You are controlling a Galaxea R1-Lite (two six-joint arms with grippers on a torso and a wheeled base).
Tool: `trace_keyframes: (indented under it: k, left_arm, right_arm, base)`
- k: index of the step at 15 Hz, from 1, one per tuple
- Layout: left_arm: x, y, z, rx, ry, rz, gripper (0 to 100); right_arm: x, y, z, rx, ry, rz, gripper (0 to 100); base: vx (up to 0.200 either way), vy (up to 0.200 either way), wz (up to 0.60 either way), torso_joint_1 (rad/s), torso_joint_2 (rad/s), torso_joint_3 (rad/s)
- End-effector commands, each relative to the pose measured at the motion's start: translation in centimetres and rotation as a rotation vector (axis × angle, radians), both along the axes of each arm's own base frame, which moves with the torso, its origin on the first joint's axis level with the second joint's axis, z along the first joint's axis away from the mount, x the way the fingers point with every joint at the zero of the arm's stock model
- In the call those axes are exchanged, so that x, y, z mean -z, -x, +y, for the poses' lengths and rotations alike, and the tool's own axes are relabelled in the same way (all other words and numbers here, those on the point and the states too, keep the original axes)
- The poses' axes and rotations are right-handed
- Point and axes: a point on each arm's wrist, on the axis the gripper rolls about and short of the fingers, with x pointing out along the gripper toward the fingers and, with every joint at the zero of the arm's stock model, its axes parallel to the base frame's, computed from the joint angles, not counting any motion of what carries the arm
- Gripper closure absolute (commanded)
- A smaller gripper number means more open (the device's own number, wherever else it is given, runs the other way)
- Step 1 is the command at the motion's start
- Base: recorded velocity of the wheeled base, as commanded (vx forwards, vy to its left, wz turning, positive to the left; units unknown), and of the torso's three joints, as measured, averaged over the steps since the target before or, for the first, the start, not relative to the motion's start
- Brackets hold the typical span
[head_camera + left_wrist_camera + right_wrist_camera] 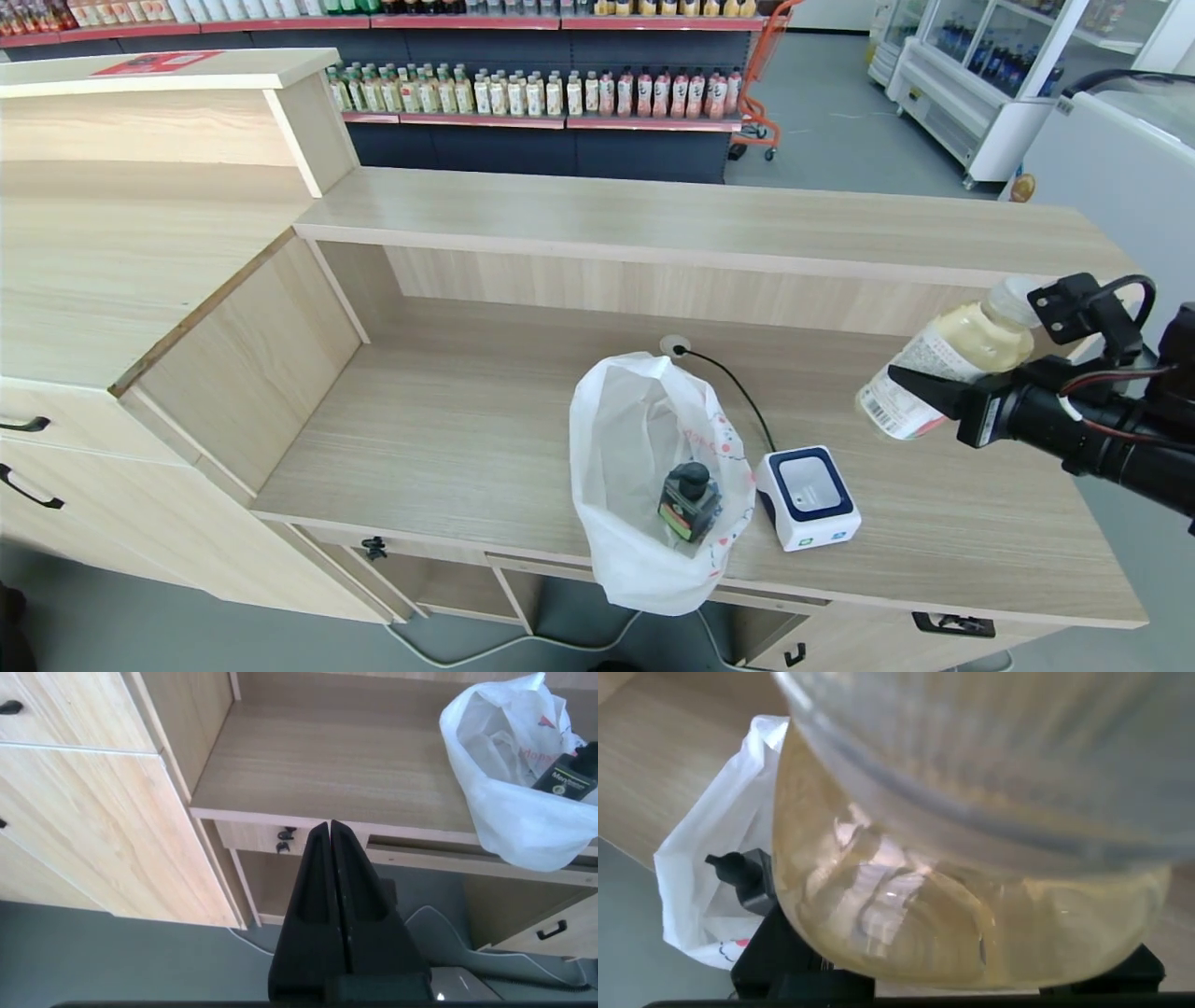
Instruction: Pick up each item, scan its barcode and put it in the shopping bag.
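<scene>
left claw (330,833) pressed together, high in front of the desk (448,420). shopping bag (635,439) open on desk, dark bottle (689,502) inside, scanner (808,495) just beside. right claw (990,350) pinches the drink bottle (934,373) mid-body, tilted, over desk's right end. looks full: heavyish, slick, stiff plastic; mid-body hold seems right.

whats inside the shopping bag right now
A dark bottle with a black cap stands inside the white shopping bag. The bag's crumpled sides cover its bottom, so anything lower cannot be seen.
</scene>
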Motion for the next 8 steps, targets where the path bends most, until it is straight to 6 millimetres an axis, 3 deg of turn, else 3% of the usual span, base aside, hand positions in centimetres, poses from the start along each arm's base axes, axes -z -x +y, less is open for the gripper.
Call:
trace_keyframes:
  k: [1,4,8]
  left_arm:
    - [0.0,0.0,0.0,0.0,0.001,0.001,100]
    - [0.0,0.0,0.0,0.0,0.001,0.002,100]
    - [0.0,0.0,0.0,-0.002,0.001,0.002,100]
  right_arm:
    - [0.6,-1.4,0.3,-0.01,0.001,0.019,100]
    - [1.6,-3.1,1.4,-0.048,0.001,0.046,100]
    - [4.8,-4.8,2.8,-0.094,0.005,0.111,100]
  base:
    - [0.0,0.0,0.0,0.0,0.0,0.0]
    - [0.0,0.0,0.0,0.0,0.0,0.0]
    - [0.0,0.0,0.0,0.0,0.0,0.0]
